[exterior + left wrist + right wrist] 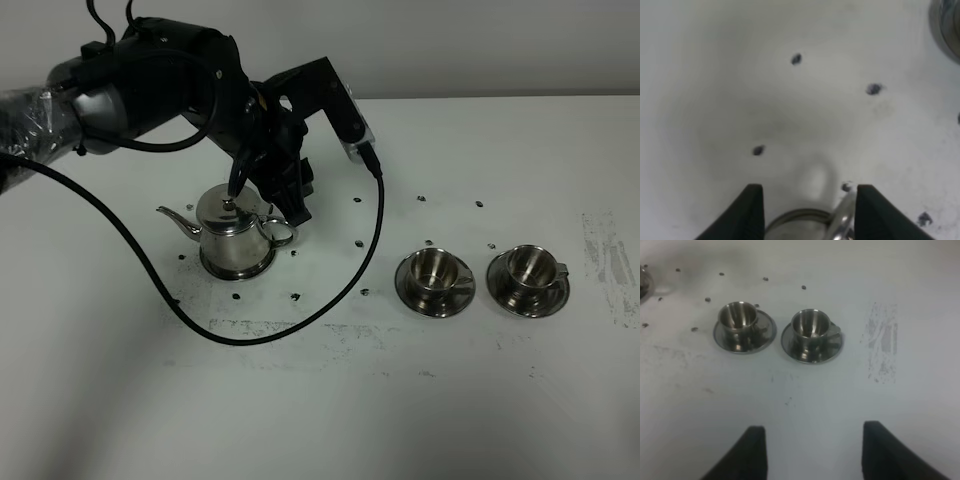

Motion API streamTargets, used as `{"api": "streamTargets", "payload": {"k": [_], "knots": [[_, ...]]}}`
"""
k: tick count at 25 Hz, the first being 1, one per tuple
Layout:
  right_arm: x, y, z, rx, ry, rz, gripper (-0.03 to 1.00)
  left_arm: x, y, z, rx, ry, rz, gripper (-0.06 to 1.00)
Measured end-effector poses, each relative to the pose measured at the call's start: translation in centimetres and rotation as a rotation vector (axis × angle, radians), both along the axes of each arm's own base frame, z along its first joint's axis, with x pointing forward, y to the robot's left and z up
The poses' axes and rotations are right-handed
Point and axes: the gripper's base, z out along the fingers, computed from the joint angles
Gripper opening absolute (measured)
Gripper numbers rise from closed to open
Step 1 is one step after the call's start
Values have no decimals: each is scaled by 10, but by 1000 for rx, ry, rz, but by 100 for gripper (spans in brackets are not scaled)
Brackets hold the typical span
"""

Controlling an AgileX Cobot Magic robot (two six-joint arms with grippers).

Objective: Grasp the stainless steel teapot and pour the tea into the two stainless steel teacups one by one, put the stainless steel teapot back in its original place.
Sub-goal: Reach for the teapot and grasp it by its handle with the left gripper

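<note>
The stainless steel teapot stands on the table at the left, spout pointing left and loop handle to the right. My left gripper hangs over the handle; in the left wrist view its jaws are apart with the handle between them, close to one finger. Two stainless steel teacups sit on saucers at the right, also in the right wrist view. No tea shows. My right gripper is open, empty, well short of the cups.
A black cable loops over the white table in front of the teapot. Small dark spots dot the table between pot and cups. Scuffed marks lie at the right edge.
</note>
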Motion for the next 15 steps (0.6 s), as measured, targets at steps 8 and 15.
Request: {"api": "streamTargets", "payload": {"k": [8,15], "knots": [[0,0,0,0,0,0,42,-7,-2,-28,24,48,1,41],[0,0,0,0,0,0,42,-12,0,-40,41,67,13,41]]}}
